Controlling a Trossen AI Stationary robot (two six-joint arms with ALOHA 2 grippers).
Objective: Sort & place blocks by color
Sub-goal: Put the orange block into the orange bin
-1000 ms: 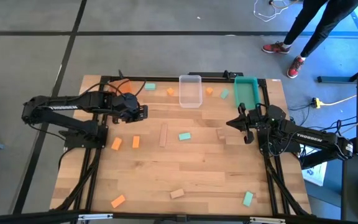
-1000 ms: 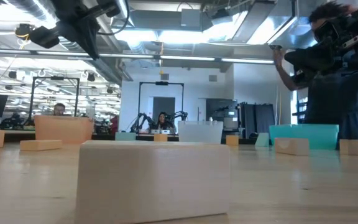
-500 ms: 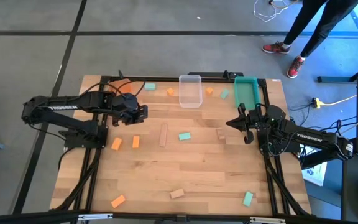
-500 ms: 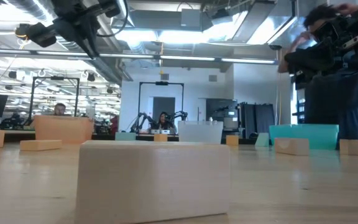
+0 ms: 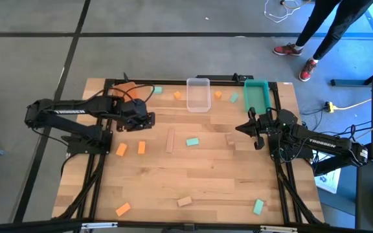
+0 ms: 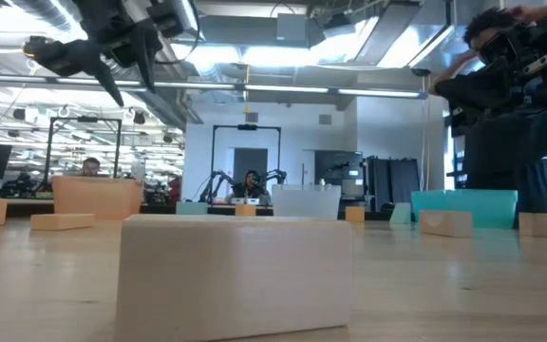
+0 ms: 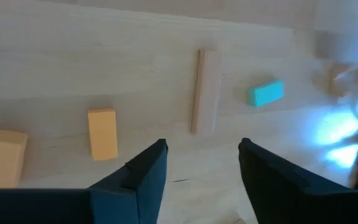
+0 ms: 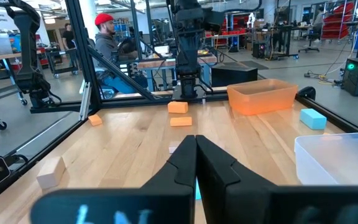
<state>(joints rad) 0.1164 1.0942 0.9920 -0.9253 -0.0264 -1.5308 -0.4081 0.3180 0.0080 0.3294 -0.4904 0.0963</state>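
Your left gripper (image 5: 149, 119) hangs above the table's (image 5: 199, 178) left side, fingers spread and empty, near the orange bin (image 5: 130, 90). Your right gripper (image 5: 240, 128) waits beside the teal bin (image 5: 256, 95), fingers pressed together.

My overhead feed is evenly lit, with soft shadows under both arms. At table height, ceiling strip lights (image 6: 254, 90) glare and the nearest wooden block (image 6: 237, 274) is out of focus. Beyond the left gripper's fingers (image 7: 143, 177), a blue-white flare smears the table (image 7: 104, 68), with motion blur there.
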